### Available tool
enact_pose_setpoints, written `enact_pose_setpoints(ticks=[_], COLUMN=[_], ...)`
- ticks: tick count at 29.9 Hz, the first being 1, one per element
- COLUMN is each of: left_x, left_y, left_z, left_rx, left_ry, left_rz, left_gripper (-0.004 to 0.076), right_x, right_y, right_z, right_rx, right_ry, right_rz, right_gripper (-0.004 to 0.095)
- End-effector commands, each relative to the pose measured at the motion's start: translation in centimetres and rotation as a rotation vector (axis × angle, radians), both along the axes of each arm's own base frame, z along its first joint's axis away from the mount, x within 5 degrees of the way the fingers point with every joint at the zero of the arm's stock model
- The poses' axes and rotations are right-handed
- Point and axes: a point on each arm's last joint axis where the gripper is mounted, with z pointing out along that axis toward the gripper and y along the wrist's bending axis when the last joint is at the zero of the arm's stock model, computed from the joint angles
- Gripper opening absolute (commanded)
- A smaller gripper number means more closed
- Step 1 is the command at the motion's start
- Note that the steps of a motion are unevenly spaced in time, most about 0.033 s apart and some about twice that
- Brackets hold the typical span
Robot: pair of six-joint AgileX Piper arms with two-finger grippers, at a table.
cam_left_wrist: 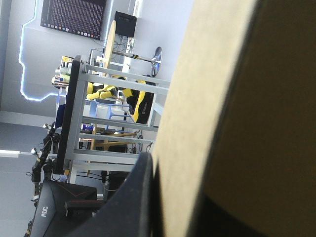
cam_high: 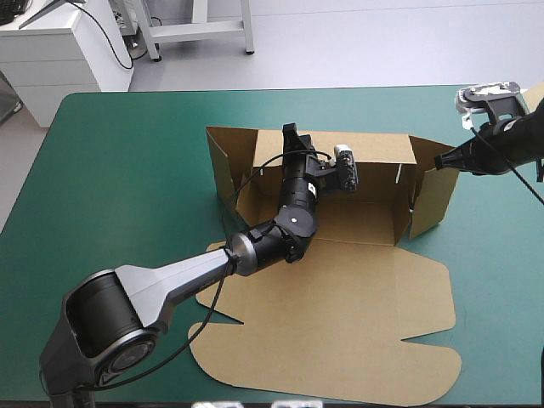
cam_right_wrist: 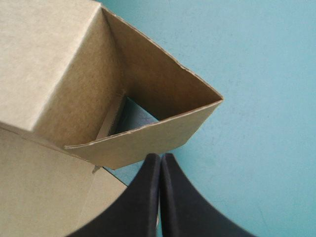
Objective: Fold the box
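The brown box [cam_high: 340, 314] lies mid-table, its far part raised into walls and its lid flat toward the near edge. My left gripper [cam_high: 291, 134] sits at the top of the back wall [cam_high: 374, 149], shut on the board. In the left wrist view that board [cam_left_wrist: 237, 98] fills the space beside one black finger [cam_left_wrist: 136, 197]. My right gripper [cam_high: 439, 161] is shut, with its tip against the right end flap [cam_high: 433, 200]. The right wrist view shows the shut right gripper [cam_right_wrist: 160, 160] touching the flap's edge [cam_right_wrist: 143, 138], with nothing between the fingers.
The left end flap [cam_high: 223, 161] stands upright and angled outward. Teal-green cover [cam_high: 127, 170] stretches left of the box and beyond the back wall. The lid's front edge reaches close to the table's near edge [cam_high: 476, 399].
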Motion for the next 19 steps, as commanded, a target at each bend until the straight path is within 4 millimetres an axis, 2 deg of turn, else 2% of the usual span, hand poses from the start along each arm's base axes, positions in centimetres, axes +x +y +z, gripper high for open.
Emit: enact_pose_setpoints(ticks=[1, 6, 10, 14, 19], left_x=[-0.4, -0.4, -0.4, -0.4, -0.4], left_y=[0.8, 0.8, 0.7, 0.7, 0.7], left_z=[2.4, 2.4, 2.4, 2.4, 2.5], left_rx=[-0.126, -0.125, -0.125, -0.124, -0.124], left_ry=[-0.001, -0.002, -0.002, -0.004, -0.004], left_rz=[0.046, 0.045, 0.037, 0.036, 0.032], left_gripper=[-0.0008, -0.0008, -0.0008, -0.0008, -0.0008], right_x=[-1.6, 0.3, 2.5, 4.8, 7.3], right_y=[0.2, 0.4, 0.5, 0.2, -0.2], right_z=[2.7, 3.1, 1.9, 0.8, 1.2], right_rx=[-0.002, 0.075, 0.141, 0.132, 0.122], right_ry=[-0.137, -0.274, -0.287, -0.275, -0.298], right_rz=[-0.011, -0.04, -0.046, -0.055, -0.055], right_gripper=[-0.0021, -0.0021, -0.002, -0.0019, -0.0019])
